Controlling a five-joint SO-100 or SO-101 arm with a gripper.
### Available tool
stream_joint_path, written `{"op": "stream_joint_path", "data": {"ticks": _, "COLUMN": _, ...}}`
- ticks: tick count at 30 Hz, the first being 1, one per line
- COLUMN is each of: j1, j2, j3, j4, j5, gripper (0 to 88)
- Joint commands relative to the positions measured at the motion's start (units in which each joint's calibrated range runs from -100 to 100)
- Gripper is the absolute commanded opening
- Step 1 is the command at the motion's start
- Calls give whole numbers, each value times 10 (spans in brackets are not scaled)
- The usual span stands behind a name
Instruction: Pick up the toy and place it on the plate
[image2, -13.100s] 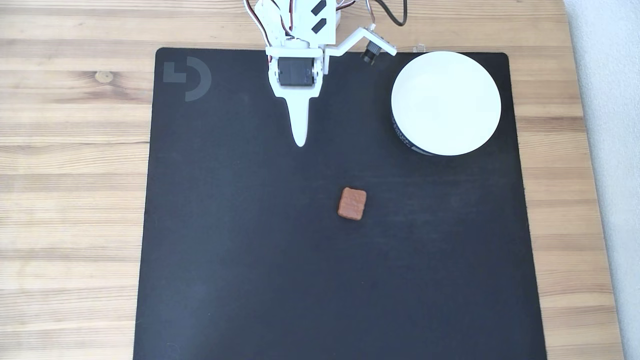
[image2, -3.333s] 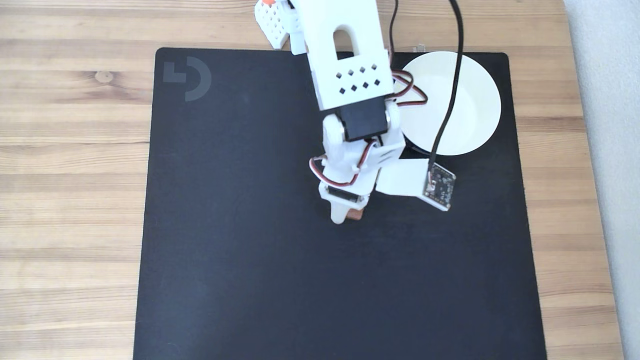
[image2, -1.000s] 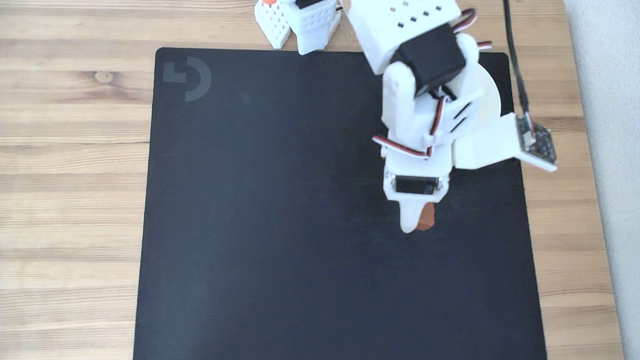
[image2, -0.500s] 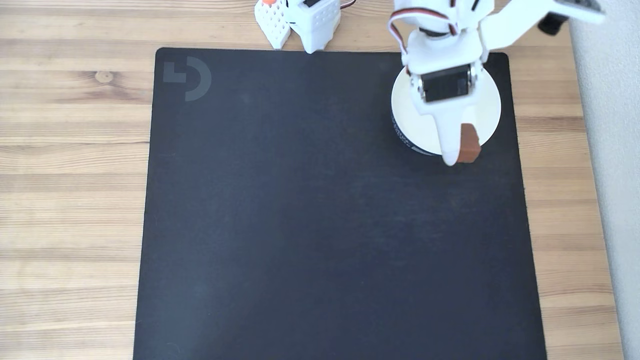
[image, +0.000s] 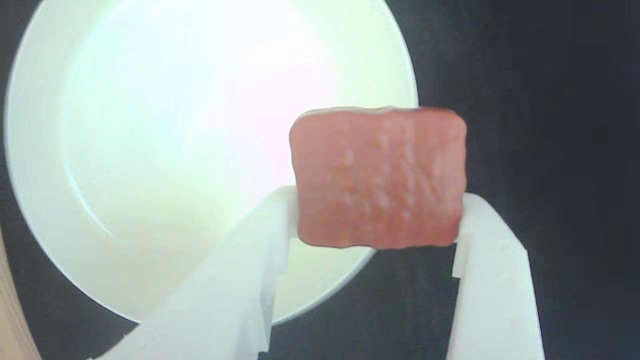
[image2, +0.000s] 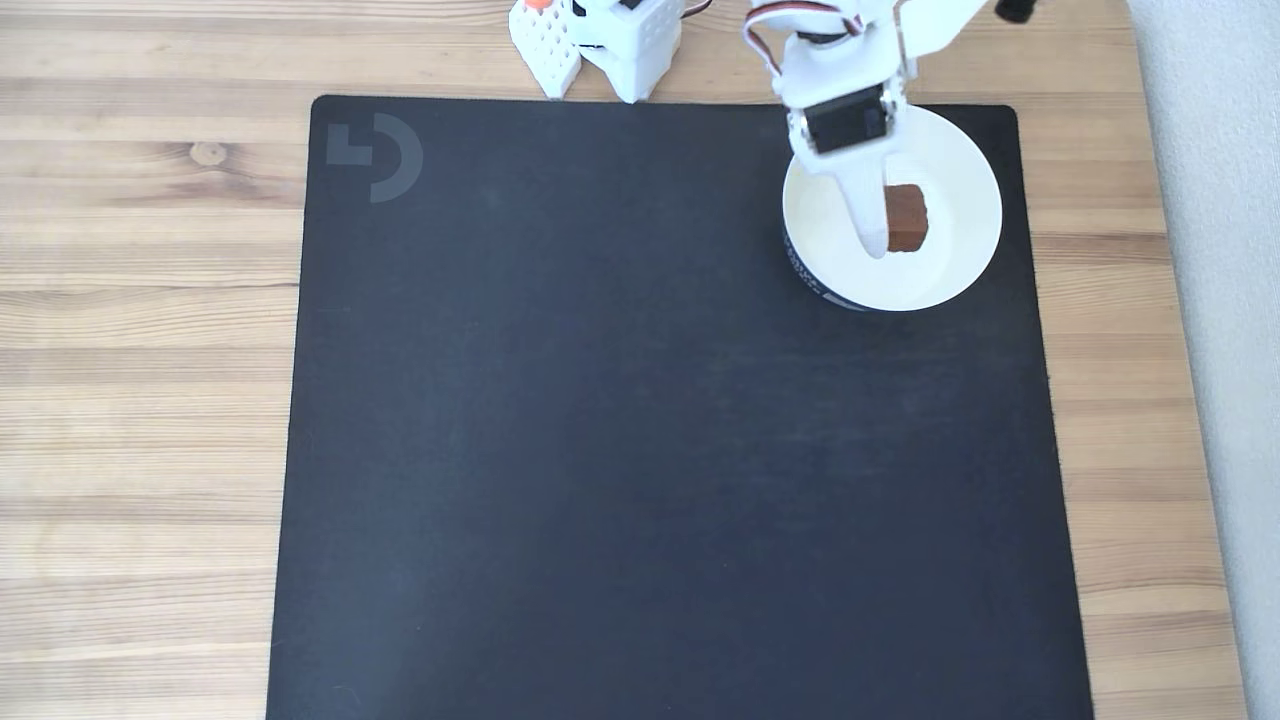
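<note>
In the fixed view the white arm reaches in from the top edge, its wrist servo showing as a black block just behind the claw (image2: 893, 235). The claw points toward the bottom of that view, one long tapered white finger (image2: 868, 215) on its left side. In the wrist view the claw (image: 375, 220) comes up from the bottom edge, its two white fingers (image: 250, 260) clamped on the left and right sides of the toy (image: 378, 177), which stands up between their tips.
</note>
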Motion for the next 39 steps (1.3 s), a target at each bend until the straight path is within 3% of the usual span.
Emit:
{"op": "stream_joint_path", "data": {"ticks": 1, "j1": -10, "j2": -44, "j3": 52, "j4": -30, "j5": -11, "gripper": 28}}
{"op": "stream_joint_path", "data": {"ticks": 14, "j1": -29, "j2": -151, "j3": 227, "j4": -118, "j5": -54, "gripper": 33}}
{"op": "stream_joint_path", "data": {"ticks": 19, "j1": -45, "j2": -158, "j3": 231, "j4": -118, "j5": -48, "gripper": 269}}
{"op": "stream_joint_path", "data": {"ticks": 20, "j1": -47, "j2": -158, "j3": 231, "j4": -118, "j5": -48, "gripper": 270}}
{"op": "stream_joint_path", "data": {"ticks": 32, "j1": -42, "j2": -159, "j3": 219, "j4": -124, "j5": -49, "gripper": 249}}
{"op": "stream_joint_path", "data": {"ticks": 37, "j1": 2, "j2": -159, "j3": 185, "j4": -180, "j5": -47, "gripper": 79}}
{"op": "stream_joint_path", "data": {"ticks": 38, "j1": 27, "j2": -159, "j3": 175, "j4": -188, "j5": -40, "gripper": 20}}
{"op": "stream_joint_path", "data": {"ticks": 39, "j1": 48, "j2": -167, "j3": 158, "j4": -188, "j5": -14, "gripper": 25}}
